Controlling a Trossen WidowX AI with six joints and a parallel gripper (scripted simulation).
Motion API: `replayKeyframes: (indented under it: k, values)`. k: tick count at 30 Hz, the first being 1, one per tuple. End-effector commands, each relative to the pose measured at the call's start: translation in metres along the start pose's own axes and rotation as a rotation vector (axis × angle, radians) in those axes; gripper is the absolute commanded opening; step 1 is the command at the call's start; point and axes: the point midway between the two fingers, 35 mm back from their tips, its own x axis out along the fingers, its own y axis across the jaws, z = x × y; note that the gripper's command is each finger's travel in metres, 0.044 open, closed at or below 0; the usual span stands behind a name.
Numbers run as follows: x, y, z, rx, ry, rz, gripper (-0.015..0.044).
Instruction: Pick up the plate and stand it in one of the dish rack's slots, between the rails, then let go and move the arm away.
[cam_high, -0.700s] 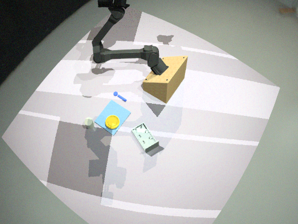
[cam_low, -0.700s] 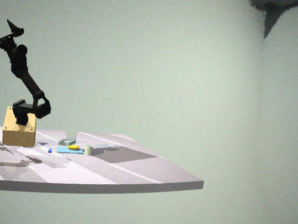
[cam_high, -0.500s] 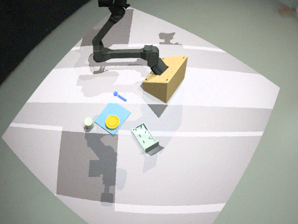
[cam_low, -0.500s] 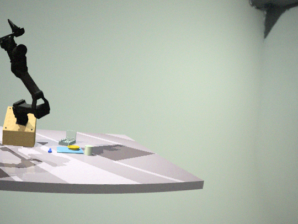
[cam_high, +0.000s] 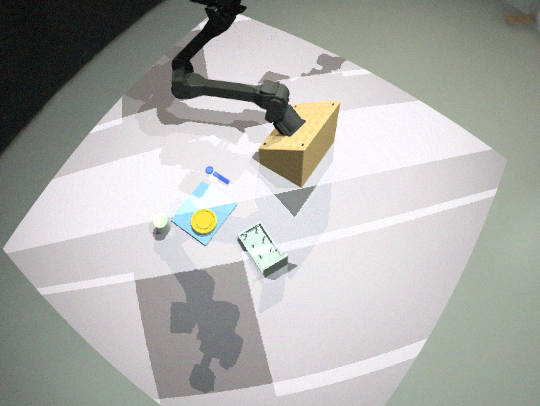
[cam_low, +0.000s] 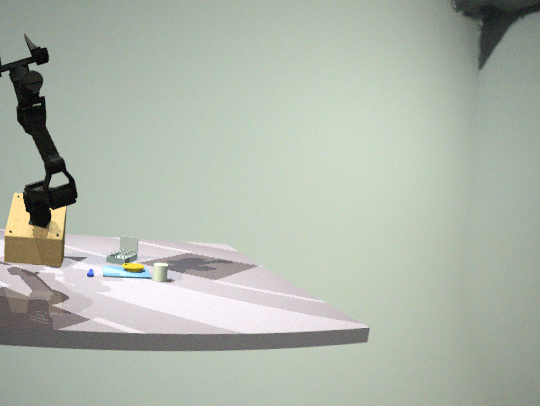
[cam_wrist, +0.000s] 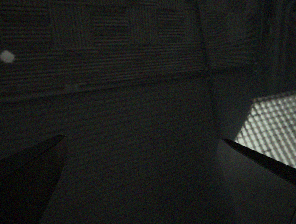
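Over the bench (cam_high: 390, 215) (cam_low: 200, 342), near its top corner in the top view, we had the gripper (cam_high: 220, 5) (cam_low: 13, 49) (cam_wrist: 144, 144) raised high, its fingers spread wide with nothing between them. The step, as we judged it, was the reach for the plate (cam_high: 204, 221) (cam_low: 133, 268). We needed to swing clear of the cup (cam_high: 160, 221) (cam_low: 160, 272), turn the fingers downward, then descend slowly astride the rim, since a shallow bite could slip when we tipped the plate upright for the rack (cam_high: 277, 266) (cam_low: 129, 245). The plate lay flat on the blue mat (cam_high: 227, 206) (cam_low: 112, 271), inward from the bench's left corner in the top view, far below our gripper and well apart from it.
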Motion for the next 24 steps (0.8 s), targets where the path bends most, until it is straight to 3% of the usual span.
replayKeyframes:
  k: [1,24]
  values:
    - [0.006,0.011,0.022,-0.1,-0.077,0.045,0.04]
    - [-0.001,0.096,0.116,-0.552,-0.485,0.244,0.04]
